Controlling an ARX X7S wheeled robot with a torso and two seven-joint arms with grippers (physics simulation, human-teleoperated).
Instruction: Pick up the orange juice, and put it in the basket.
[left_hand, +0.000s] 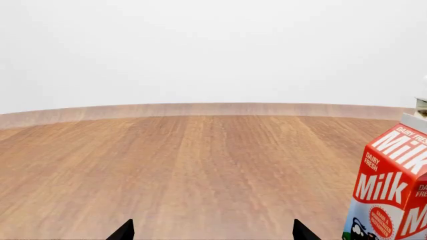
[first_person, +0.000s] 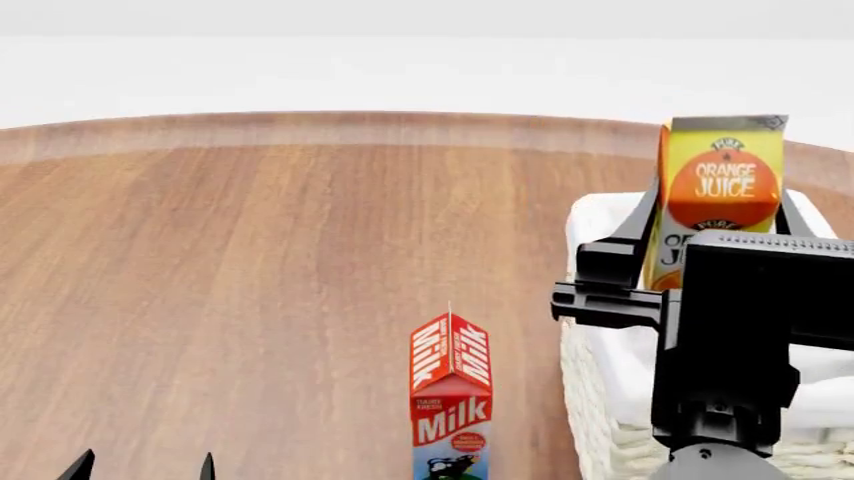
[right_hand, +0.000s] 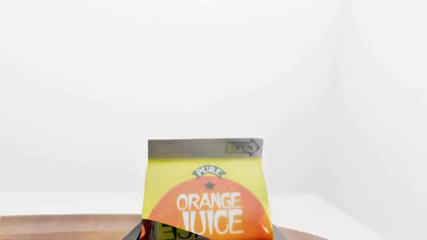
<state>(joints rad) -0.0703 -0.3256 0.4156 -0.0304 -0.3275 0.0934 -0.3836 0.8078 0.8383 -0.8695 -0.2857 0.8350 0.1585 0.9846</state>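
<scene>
The orange juice (first_person: 721, 190) is a tall yellow and orange carton, held upright in the air over the basket (first_person: 589, 400) at the right. My right gripper (first_person: 718, 228) is shut on it, one dark finger on each side of the carton. The right wrist view shows the orange juice (right_hand: 207, 190) filling the space between the jaws, its lower part cut off by the frame edge. The basket is cream wicker with a white cloth lining; my right arm hides much of it. My left gripper (first_person: 144, 466) is open and empty, low at the near left, over bare wood (left_hand: 213, 231).
A red-and-white Milk carton (first_person: 450, 400) stands upright on the round wooden table (first_person: 267, 250), just left of the basket and to the right of my left gripper; the left wrist view has the Milk carton (left_hand: 393, 190) at its edge. The table's curved far edge (first_person: 400, 125) lies beyond.
</scene>
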